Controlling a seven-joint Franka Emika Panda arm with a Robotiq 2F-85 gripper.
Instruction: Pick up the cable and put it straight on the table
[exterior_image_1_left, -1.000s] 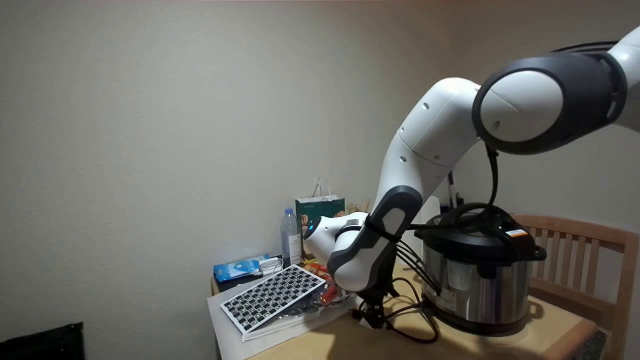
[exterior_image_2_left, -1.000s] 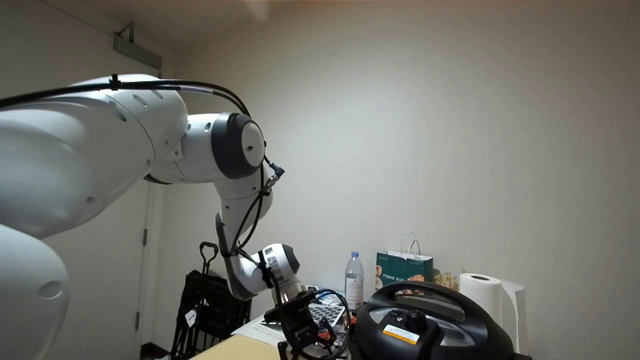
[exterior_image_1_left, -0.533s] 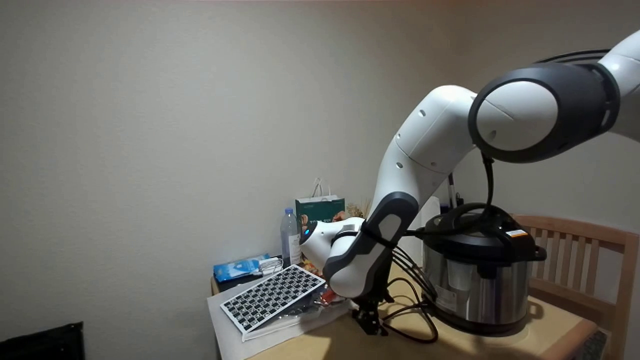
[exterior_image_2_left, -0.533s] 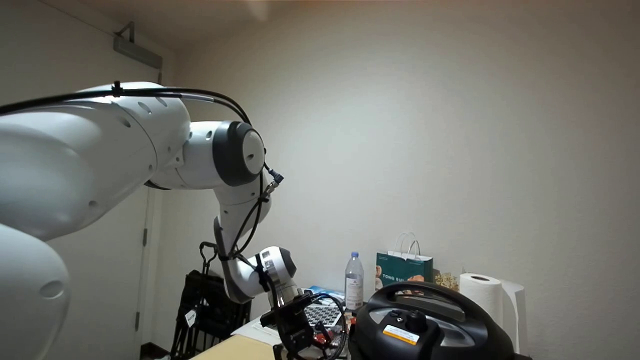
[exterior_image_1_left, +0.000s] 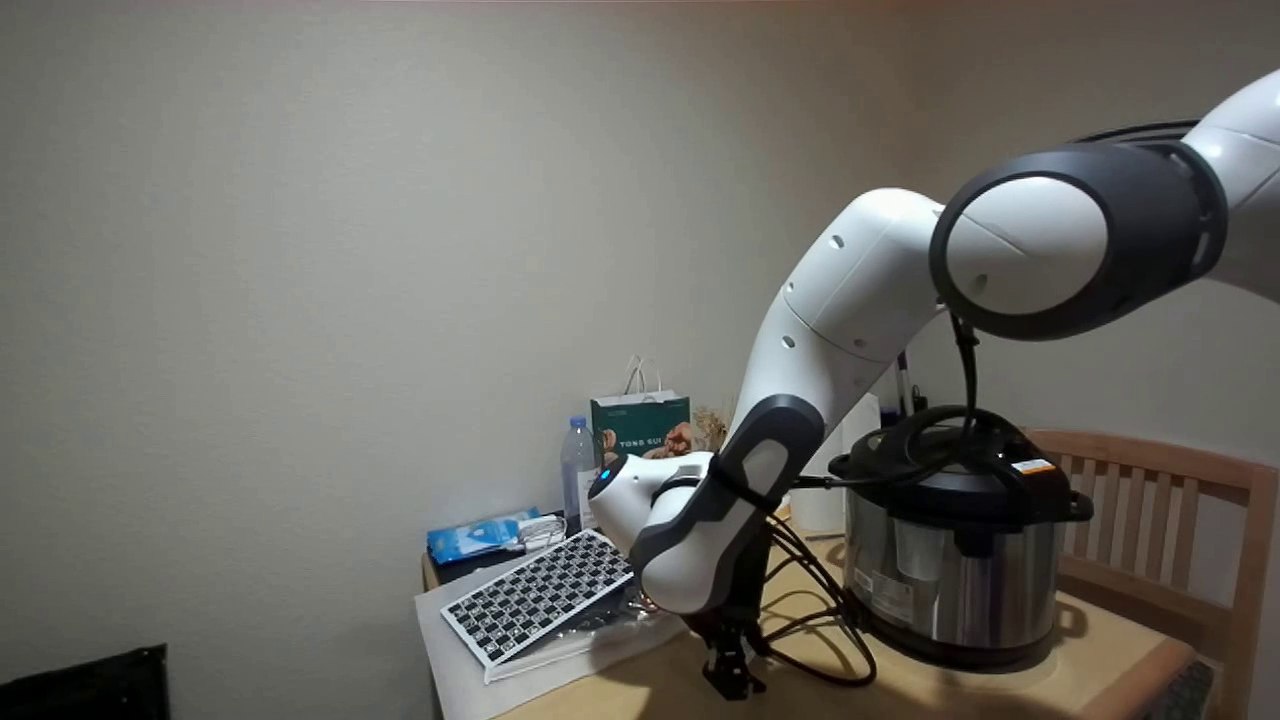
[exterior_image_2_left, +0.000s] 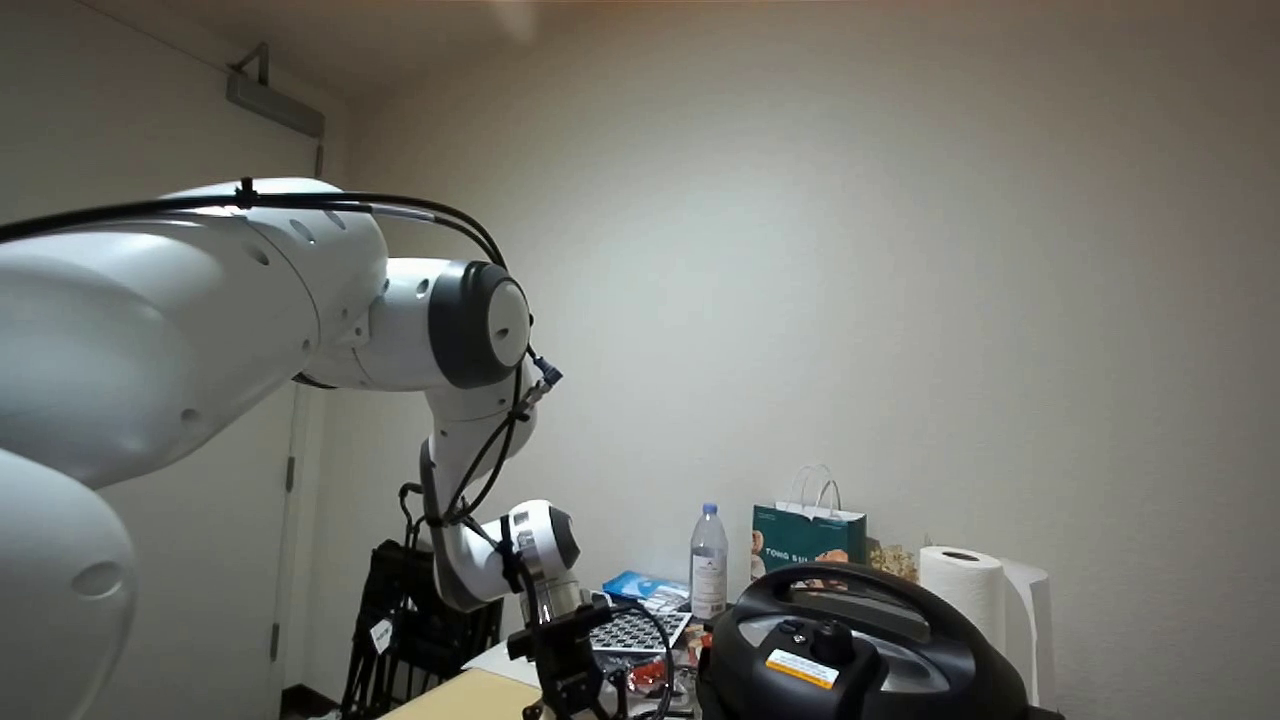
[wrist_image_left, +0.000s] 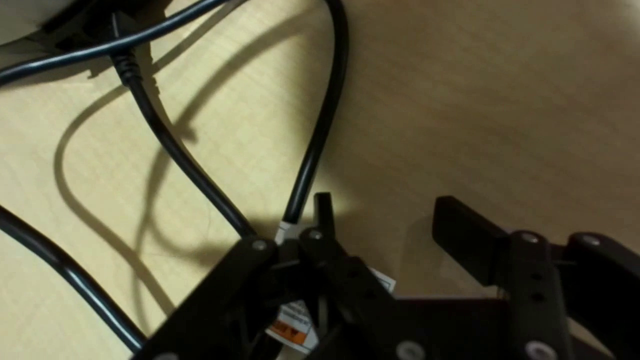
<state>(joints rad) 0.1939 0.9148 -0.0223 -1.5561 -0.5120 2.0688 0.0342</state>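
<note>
The black cable (wrist_image_left: 320, 130) bends in a loop over the light wood table (wrist_image_left: 450, 125) in the wrist view. It carries a white and orange label (wrist_image_left: 292, 322), partly hidden by the left finger. In an exterior view the cable (exterior_image_1_left: 845, 683) lies curled on the table (exterior_image_1_left: 620, 690) beside the cooker. My gripper (wrist_image_left: 382, 210) is open, with bare table showing between its fingertips. The cable runs behind the left finger, not between the tips. In an exterior view the gripper (exterior_image_1_left: 732, 688) points down, low over the table, left of the cable loop.
A steel pressure cooker (exterior_image_1_left: 950, 590) stands right of the gripper. A checkered board on white packaging lies on the left. A bottle (exterior_image_2_left: 709, 565), green bag (exterior_image_2_left: 800, 535) and paper towel roll (exterior_image_2_left: 960, 590) stand behind. A black lead (exterior_image_2_left: 665, 645) loops beside the gripper.
The arm and gripper have come down and shifted a little to the left in both exterior views. The cable loop on the table looks unmoved.
</note>
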